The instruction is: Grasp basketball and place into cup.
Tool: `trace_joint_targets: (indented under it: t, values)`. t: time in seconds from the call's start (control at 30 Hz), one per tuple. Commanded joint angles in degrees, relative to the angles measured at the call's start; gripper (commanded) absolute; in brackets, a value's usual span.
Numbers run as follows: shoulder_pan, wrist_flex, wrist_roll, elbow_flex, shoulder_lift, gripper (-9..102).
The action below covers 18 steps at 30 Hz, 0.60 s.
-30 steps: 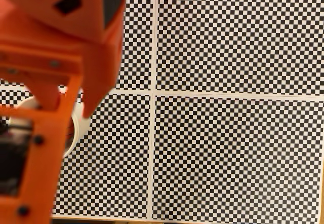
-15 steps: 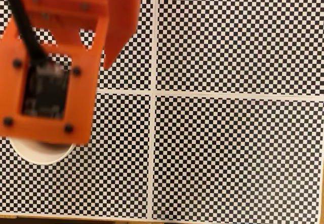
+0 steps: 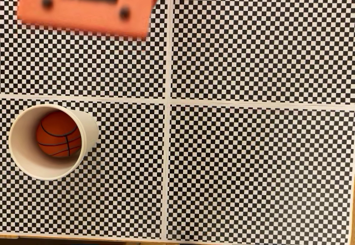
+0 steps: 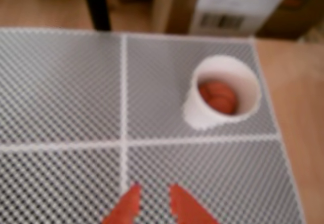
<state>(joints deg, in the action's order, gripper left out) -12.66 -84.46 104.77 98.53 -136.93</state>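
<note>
The basketball (image 3: 58, 133) lies inside the cream-white cup (image 3: 22, 156), which stands upright on the checkered mat at the left of the fixed view. In the wrist view the cup (image 4: 202, 113) sits at upper right with the orange ball (image 4: 218, 97) at its bottom. My gripper (image 4: 152, 196) enters the wrist view from the bottom edge, well short of the cup; its two orange fingers stand slightly apart with nothing between them. The arm's orange body (image 3: 89, 4) is a blur at the top left of the fixed view.
The checkered mat (image 3: 255, 162) covers the table, split by white lines into four panels. Beyond its far edge in the wrist view stand a cardboard box (image 4: 238, 3) and a dark post (image 4: 96, 3). Bare wood (image 4: 298, 112) borders the mat on the right.
The arm has pulled away from over the cup toward the top of the fixed view, uncovering the cup with the ball inside it.
</note>
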Motion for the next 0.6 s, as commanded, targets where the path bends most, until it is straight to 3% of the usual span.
trace_joint_targets:
  t: [0.0, 0.4, 0.57]
  values:
    - [-0.26, 6.24, 0.79, 4.22, -2.37, 0]
    - [-0.53, 31.38, 4.39, 26.02, -11.6, 0]
    - [-0.18, 37.97, 7.91, 31.2, -12.92, 0]
